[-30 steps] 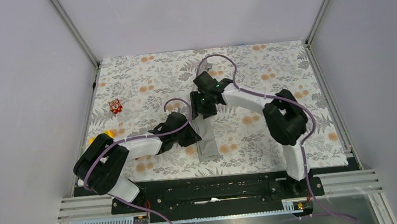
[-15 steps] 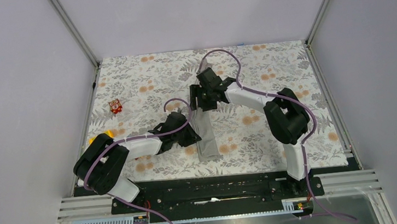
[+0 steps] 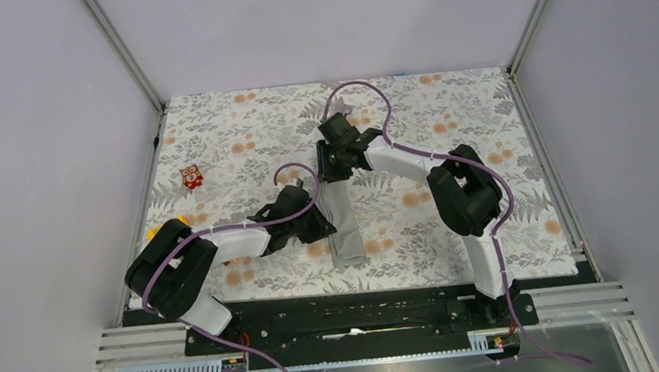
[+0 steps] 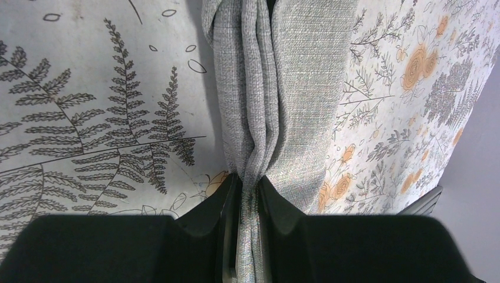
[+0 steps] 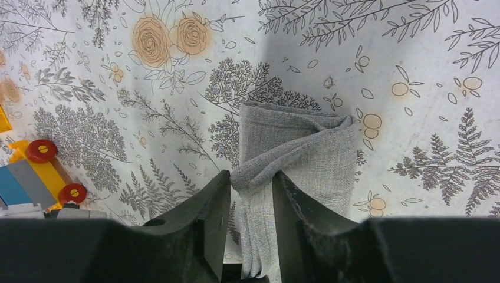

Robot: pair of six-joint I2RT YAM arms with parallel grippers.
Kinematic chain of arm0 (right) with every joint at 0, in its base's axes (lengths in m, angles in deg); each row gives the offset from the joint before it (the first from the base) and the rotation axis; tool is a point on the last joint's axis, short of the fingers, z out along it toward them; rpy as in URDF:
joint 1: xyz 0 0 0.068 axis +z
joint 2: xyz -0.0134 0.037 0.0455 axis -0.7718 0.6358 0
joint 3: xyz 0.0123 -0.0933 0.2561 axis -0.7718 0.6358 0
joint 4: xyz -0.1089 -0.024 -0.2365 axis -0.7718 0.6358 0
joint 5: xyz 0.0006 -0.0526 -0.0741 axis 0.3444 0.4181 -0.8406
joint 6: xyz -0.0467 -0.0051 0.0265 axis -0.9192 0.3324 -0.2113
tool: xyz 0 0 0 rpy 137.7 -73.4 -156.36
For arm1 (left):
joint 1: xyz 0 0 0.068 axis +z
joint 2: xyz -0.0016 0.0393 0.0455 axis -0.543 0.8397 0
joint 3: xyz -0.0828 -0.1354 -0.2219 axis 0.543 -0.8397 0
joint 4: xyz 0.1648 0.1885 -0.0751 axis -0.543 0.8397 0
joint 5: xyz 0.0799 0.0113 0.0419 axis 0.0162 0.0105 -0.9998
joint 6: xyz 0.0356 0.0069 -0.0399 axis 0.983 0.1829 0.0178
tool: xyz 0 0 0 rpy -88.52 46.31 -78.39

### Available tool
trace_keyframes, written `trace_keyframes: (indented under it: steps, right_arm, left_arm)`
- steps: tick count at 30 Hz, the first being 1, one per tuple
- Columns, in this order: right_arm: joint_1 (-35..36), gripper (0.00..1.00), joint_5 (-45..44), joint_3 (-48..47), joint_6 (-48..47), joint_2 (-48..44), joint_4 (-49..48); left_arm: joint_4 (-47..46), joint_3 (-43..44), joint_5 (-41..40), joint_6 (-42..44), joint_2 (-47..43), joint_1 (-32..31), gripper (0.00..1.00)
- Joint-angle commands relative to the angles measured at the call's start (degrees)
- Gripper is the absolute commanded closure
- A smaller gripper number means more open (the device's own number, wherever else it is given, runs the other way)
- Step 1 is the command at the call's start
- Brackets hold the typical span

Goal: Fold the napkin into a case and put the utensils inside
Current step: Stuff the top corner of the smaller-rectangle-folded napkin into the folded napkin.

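The grey napkin (image 3: 346, 230) lies folded into a narrow strip on the floral tablecloth (image 3: 238, 131), running from the middle toward the near edge. My left gripper (image 3: 319, 226) is at the strip's left side. In the left wrist view its jaws (image 4: 249, 186) are shut on the bunched layers of the napkin (image 4: 295, 88). My right gripper (image 3: 332, 172) is at the strip's far end. In the right wrist view its jaws (image 5: 252, 177) are part open around a raised fold of the napkin (image 5: 312, 153). The utensils are out of view.
A small red toy block (image 3: 191, 176) sits left on the cloth, and a yellow toy (image 3: 168, 227) lies by the left arm. The right wrist view shows a yellow and blue toy with red wheels (image 5: 35, 177). Metal frame rails (image 3: 542, 156) border the table.
The right gripper shifted slightly left over the strip's far end, then partly closed around a fold of it. The left gripper kept its pinch and barely moved.
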Motion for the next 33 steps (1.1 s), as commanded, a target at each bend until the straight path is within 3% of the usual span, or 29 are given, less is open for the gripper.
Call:
trace_keyframes:
  steps: [1,5,10,18,20,23,25,30,33]
  right_arm:
    - [0.73,0.63,-1.64,-2.08,-0.54,0.2,0.4]
    - [0.94,0.54,-1.97,-1.75,-0.61,0.11,0.57]
    - [1.53,0.54,-3.2,-1.8,-1.12,0.39,1.04]
    - [1.67,0.89,-3.72,-1.36,-1.32,-0.51,0.79]
    - [1.61,0.99,-3.12,-0.28,-1.29,-1.34,-0.66]
    - [0.8,1.0,0.12,1.26,-0.83,-2.06,-2.21]
    - [-0.22,1.0,2.99,3.64,0.07,-3.02,-4.44]
    - [-3.9,1.0,12.89,11.76,5.0,-6.12,-13.63]
    - [-5.05,1.0,15.17,14.34,6.66,-7.31,-16.18]
  left_arm:
    - [0.15,-0.33,0.03,0.65,0.88,0.12,0.8]
    - [0.27,-0.03,-0.02,0.73,1.03,0.07,0.8]
    - [0.3,0.17,0.01,0.86,1.35,0.08,0.8]
    - [0.51,0.3,0.22,1.23,0.38,0.14,0.79]
    - [0.53,0.31,0.95,1.63,-0.61,0.07,0.67]
    - [2.93,0.51,1.79,1.86,-3.97,0.08,0.5]
    - [5.39,0.56,1.6,2.07,-7.65,0.25,0.45]
    - [12.62,1.76,3.6,4.61,-16.52,7.04,0.44]
    - [14.27,5.42,6.49,7.84,-15.76,11.89,0.49]
